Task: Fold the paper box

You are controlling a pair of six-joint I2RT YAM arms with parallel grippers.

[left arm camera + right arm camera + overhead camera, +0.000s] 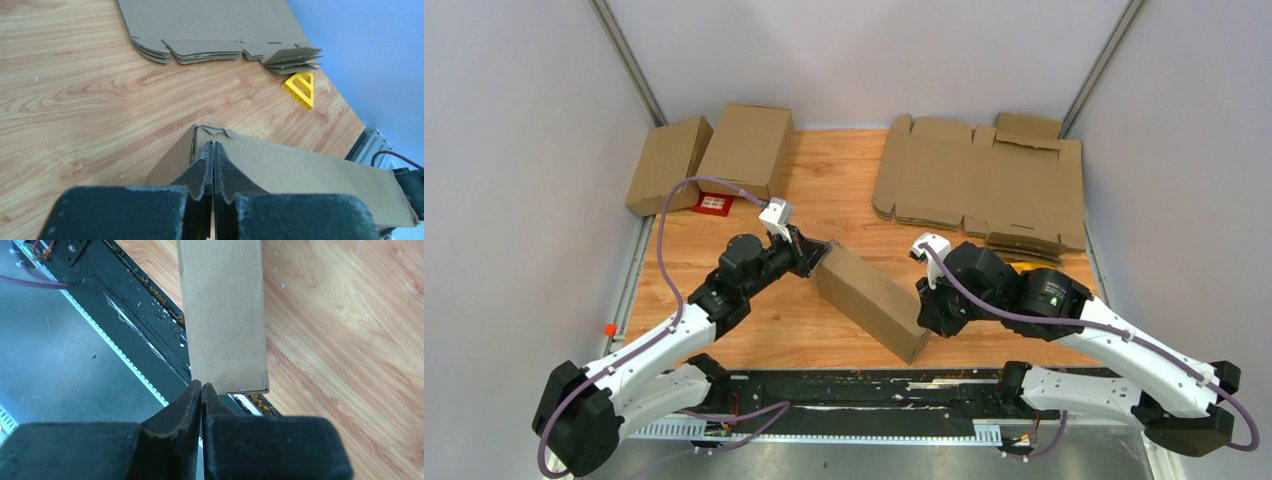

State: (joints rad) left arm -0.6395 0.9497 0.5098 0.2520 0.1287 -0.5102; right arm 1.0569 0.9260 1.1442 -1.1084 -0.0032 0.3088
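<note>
The paper box [871, 300] is a closed brown carton lying slantwise on the wooden table between my two arms. My left gripper [816, 258] is shut, its tips pressed against the box's far-left end. In the left wrist view the closed fingertips [213, 145] meet the carton [300, 170] just below a torn flap edge, with nothing between them. My right gripper [921, 318] is at the box's near-right end. In the right wrist view its fingers [201, 386] are shut with nothing between them, tips touching the bottom edge of the carton [222, 315].
Two folded cartons [669, 165] [746, 150] stand at the back left, with a small red card [714, 204] in front of them. A stack of flat notched cardboard sheets [984, 180] fills the back right. A yellow triangular piece [301, 89] lies near it. A black rail [854, 385] runs along the near edge.
</note>
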